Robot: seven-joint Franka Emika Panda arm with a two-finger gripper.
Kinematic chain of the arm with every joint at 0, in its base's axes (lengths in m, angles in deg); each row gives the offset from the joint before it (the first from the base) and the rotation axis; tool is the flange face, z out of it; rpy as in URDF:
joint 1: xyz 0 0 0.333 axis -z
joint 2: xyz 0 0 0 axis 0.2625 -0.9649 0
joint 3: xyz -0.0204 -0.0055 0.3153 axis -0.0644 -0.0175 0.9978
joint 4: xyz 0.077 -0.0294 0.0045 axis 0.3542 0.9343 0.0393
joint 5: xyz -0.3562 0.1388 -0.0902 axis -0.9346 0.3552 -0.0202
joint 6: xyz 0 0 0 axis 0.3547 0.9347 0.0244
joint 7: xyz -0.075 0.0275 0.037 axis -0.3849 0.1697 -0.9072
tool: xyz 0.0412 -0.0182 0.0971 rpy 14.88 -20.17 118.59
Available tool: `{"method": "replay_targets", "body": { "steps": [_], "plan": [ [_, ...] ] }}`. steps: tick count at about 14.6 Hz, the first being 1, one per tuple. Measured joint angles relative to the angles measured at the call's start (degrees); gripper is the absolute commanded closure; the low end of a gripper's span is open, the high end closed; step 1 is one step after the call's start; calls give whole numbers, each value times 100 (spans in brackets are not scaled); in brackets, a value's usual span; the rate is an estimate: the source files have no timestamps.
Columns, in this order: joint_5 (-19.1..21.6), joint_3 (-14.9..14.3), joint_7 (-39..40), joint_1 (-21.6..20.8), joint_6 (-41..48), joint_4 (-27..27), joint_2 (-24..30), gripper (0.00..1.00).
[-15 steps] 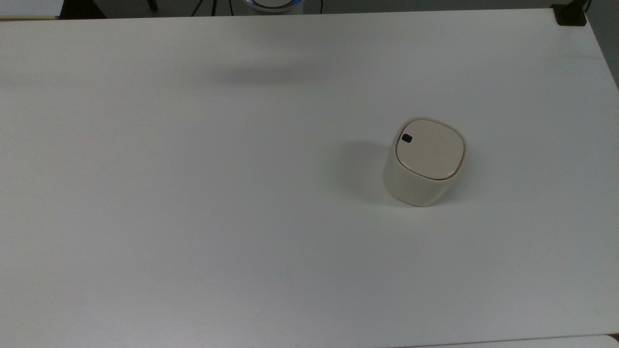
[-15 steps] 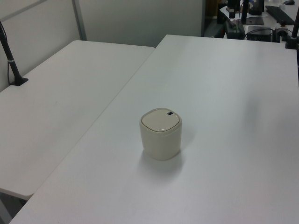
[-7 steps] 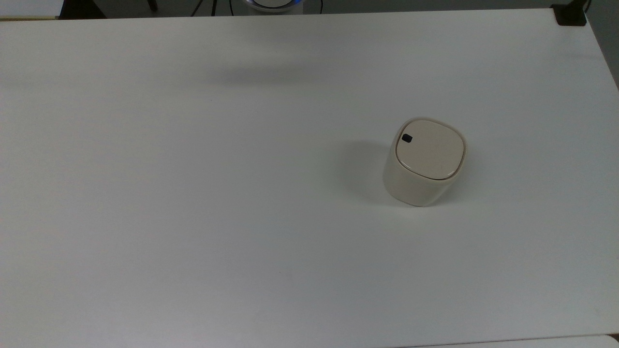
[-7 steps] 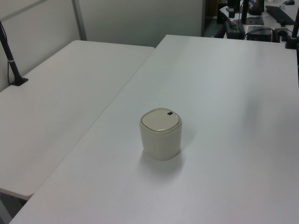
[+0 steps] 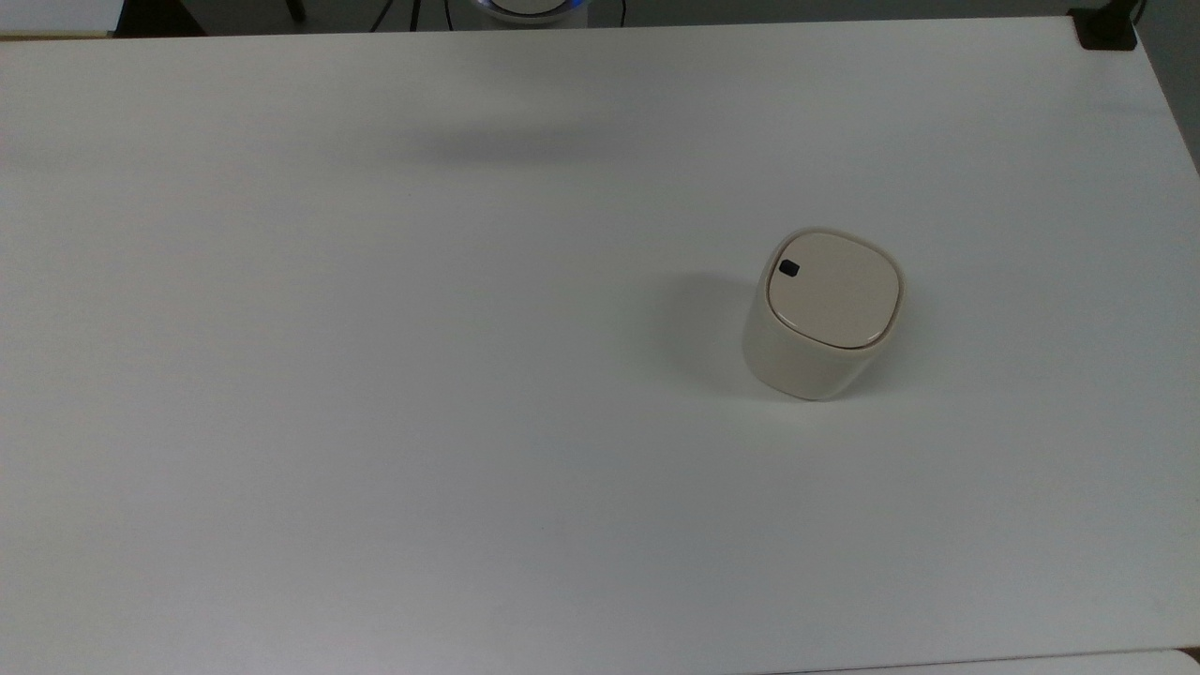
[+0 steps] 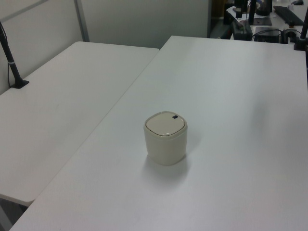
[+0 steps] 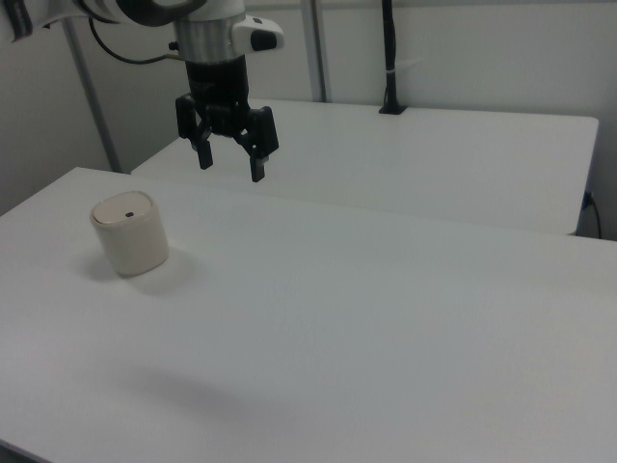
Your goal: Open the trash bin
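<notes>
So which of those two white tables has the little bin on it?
The nearer, larger table in the left view holds the trash bin, lid shut. The adjoining table on the left view's left carries just a black post's base.

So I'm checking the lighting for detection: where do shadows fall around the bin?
Top view: the trash bin casts a soft shadow toward the top view's left, and a faint blurred band darkens the table near the far edge. Right view: a dim shadow patch lies on the near tabletop; the tool hangs open above.

No legible txt, labels or nos.
</notes>
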Motion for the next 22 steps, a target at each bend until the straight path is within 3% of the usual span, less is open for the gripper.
{"method": "replay_targets", "body": {
  "steps": [16,20,22],
  "plan": [
    [25,118,163,-40,189,0,16,0],
    [25,138,1249,-41,653,24,14,59],
    [26,140,1564,-43,703,74,-1,81]
  ]
}}
